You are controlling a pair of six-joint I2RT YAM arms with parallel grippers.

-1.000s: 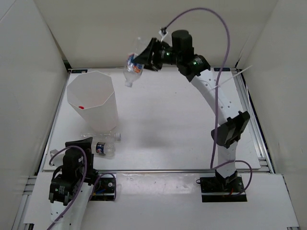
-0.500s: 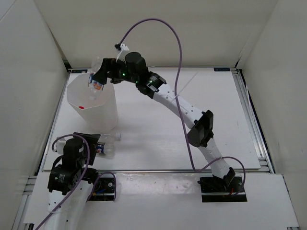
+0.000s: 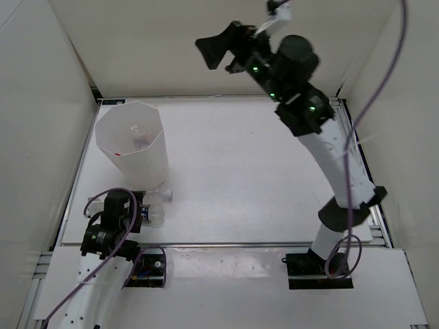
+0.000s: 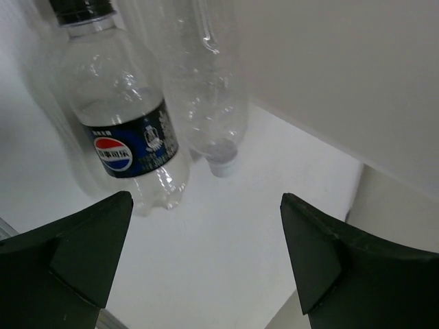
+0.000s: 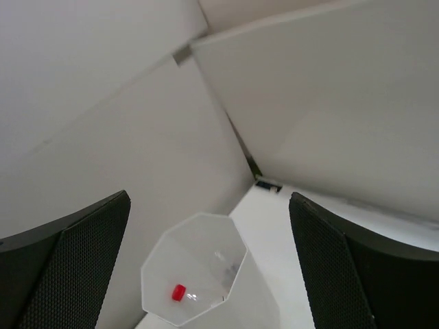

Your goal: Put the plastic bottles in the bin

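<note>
The white octagonal bin (image 3: 149, 170) stands at the table's left. Inside it I see a red bottle cap (image 3: 116, 153) and a clear bottle (image 3: 140, 138). In the right wrist view the bin (image 5: 264, 312) is below, with the red cap (image 5: 178, 293) showing inside. My right gripper (image 3: 219, 51) hangs high at the back, open and empty (image 5: 209, 205). Two plastic bottles lie in front of the bin: one with a dark-blue label (image 4: 130, 147) and a plain one (image 4: 206, 89). My left gripper (image 4: 206, 205) is open just short of them (image 3: 137, 208).
White walls enclose the table on the left, back and right. The two lying bottles (image 3: 154, 205) are in front of the bin, near the table's front left edge. The right arm's purple cable (image 3: 374, 89) loops beside its forearm.
The right gripper carried a bottle over the bin, opened and dropped it in, then swung up and back to the right. The left arm edged toward the lying bottles.
</note>
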